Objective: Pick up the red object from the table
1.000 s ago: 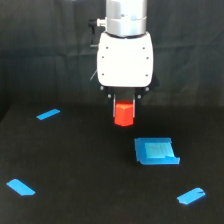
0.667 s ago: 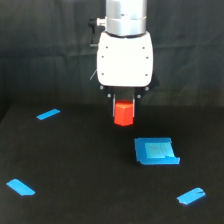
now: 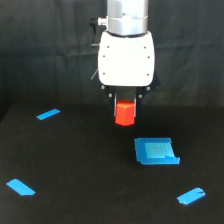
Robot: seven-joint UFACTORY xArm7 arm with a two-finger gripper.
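Gripper [image 3: 124, 103] fingers, short and dark beneath the white housing, are closed on the top of the red object [image 3: 124, 113], which hangs directly below them, upright, with its upper part tucked between the jaws. Whether the block's underside touches the table [image 3: 90, 170] or sits just above it cannot be told; it lies over the middle of the table's far part, near the back edge. Toward the near right corner a flat square of blue tape [image 3: 155, 151] rests apart from the block, and blue strips lie near the left edge [image 3: 48, 114] [image 3: 20, 187] and the near right corner [image 3: 191, 196].
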